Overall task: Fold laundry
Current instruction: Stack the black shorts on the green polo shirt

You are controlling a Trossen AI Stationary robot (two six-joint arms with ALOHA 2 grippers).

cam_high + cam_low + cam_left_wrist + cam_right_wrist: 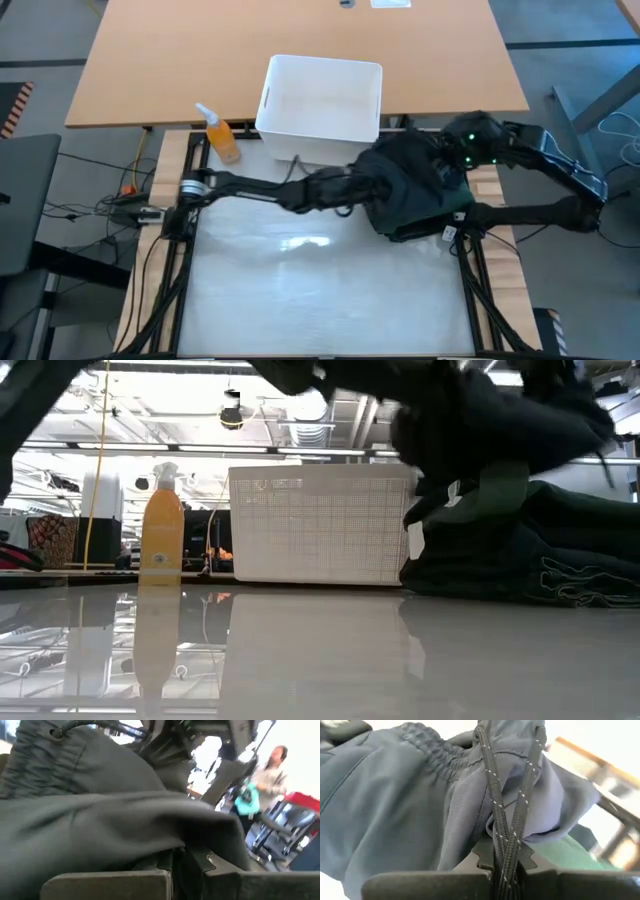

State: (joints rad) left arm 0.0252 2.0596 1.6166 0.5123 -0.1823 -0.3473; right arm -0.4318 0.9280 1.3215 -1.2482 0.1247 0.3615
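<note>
The laundry is a dark heap (pixel 415 190) lying at the table's far right, with a green piece (pixel 500 485) showing in it. A black garment with an elastic waistband (pixel 427 742) and a drawstring (pixel 492 780) is raised above the heap (pixel 480 415). My left gripper (pixel 187 865) reaches level from the left into the cloth (pixel 372 188) and is shut on it. My right gripper (pixel 505 860) comes slanting down from the far right (pixel 450 160), shut on the same garment. My left gripper pinches a fold of the dark garment (pixel 165 845) between its two fingers, coming level from the table's left. The cloth bunches over the fingers and hides how many layers are caught. The waistband (pixel 45 755) lies beyond the hold. My right gripper pinches the two drawstring cords (pixel 509 832) between its fingers, together with bunched cloth (pixel 470 827) just below the waistband. The fingers slant downward and the cords run along them. The garment is lifted, and its folds hang slack around the fingers.
A white plastic bin (pixel 270 100) stands at the table's far edge, just left of the heap (pixel 320 525). An orange spray bottle (pixel 222 135) stands left of the bin (pixel 162 530). The glossy table top (pixel 300 290) stretches toward the near edge. A person (pixel 272 770) shows in the room beyond.
</note>
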